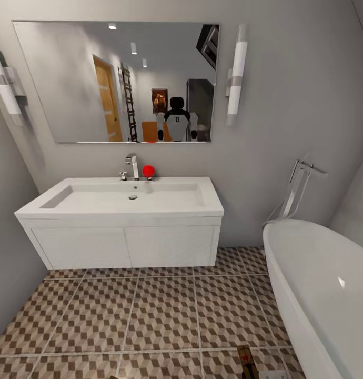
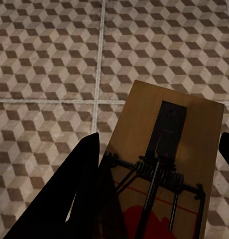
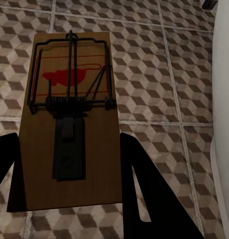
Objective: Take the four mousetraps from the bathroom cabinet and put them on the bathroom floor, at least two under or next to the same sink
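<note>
In the left wrist view a mousetrap (image 2: 164, 149), a brown wooden board with a dark spring bar and a red spot, sits between my left gripper's (image 2: 159, 174) dark fingers (image 2: 79, 194), which are shut on it above the patterned bathroom floor (image 2: 50, 59). My right gripper (image 3: 69, 174) is likewise shut on a second mousetrap (image 3: 69, 114), held over the tiles. That trap's end shows at the lower edge of the head view (image 1: 247, 362). The white bathroom sink (image 1: 129, 197) with its chrome tap (image 1: 133, 167) stands ahead on a white vanity (image 1: 126, 245). The cabinet is in view.
A white oval bathtub (image 1: 323, 295) fills the right side, and its rim (image 3: 225, 99) lies close to the right gripper. A red ball (image 1: 148, 171) rests by the tap. A mirror (image 1: 118, 81) hangs above the sink. Grey walls close the left side. Tiled floor (image 1: 160, 316) stretches before the vanity.
</note>
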You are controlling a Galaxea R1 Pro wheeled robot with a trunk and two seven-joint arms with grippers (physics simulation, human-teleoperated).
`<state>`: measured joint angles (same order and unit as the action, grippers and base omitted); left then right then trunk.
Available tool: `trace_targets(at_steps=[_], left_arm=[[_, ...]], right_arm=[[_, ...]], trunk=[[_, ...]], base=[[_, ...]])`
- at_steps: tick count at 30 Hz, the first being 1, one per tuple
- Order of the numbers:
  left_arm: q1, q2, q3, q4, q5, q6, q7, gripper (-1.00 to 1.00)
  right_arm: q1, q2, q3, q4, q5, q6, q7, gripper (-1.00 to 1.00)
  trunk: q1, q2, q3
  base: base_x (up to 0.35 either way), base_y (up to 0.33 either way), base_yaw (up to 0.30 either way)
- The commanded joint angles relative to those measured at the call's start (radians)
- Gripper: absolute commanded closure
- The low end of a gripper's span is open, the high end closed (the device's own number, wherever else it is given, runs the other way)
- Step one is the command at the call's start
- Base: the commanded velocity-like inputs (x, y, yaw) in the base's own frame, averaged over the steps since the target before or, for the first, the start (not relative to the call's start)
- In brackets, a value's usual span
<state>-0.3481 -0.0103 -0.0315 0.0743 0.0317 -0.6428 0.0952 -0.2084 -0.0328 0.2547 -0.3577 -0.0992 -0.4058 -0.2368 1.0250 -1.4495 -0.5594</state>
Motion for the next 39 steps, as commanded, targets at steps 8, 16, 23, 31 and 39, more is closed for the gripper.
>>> trace_targets(at_steps=[8, 16, 23, 31, 39], left_arm=[[-0.002, -0.001, -0.004, 0.004, 0.002, -0.005, 0.005, 1.0], [-0.001, 0.004, 0.004, -0.025, 0.0, 0.17, 0.01, 1.0], [-0.001, 0.02, 0.005, -0.453, -0.001, 0.666, 0.006, 1.0], [-0.013, 0.047, 0.007, -0.825, -0.002, 1.004, 0.004, 1.0], [-0.294, 0.048, 0.007, -0.854, -0.006, 1.272, 0.01, 1.0]], right_arm=[[-0.001, -0.001, 0.009, 0.0, -0.013, -0.004, -0.007, 1.0], [0.0, 0.001, 0.009, -0.006, -0.014, 0.002, -0.006, 1.0], [-0.002, 0.01, 0.007, -0.22, -0.01, 0.209, -0.013, 1.0], [-0.108, 0.01, 0.006, -0.422, -0.011, 0.485, -0.017, 1.0], [-0.367, 0.032, 0.004, -0.425, -0.016, 0.765, -0.021, 1.0]], trunk=[[0.0, -0.001, -0.001], [0.0, -0.001, -0.001], [0.0, -0.001, -0.001], [0.0, -0.001, -0.001], [0.0, -0.001, -0.001]], base=[[0.0, 0.0, 0.0], [0.0, 0.0, 0.0], [0.0, 0.0, 0.0], [0.0, 0.0, 0.0], [0.0, 0.0, 0.0]])
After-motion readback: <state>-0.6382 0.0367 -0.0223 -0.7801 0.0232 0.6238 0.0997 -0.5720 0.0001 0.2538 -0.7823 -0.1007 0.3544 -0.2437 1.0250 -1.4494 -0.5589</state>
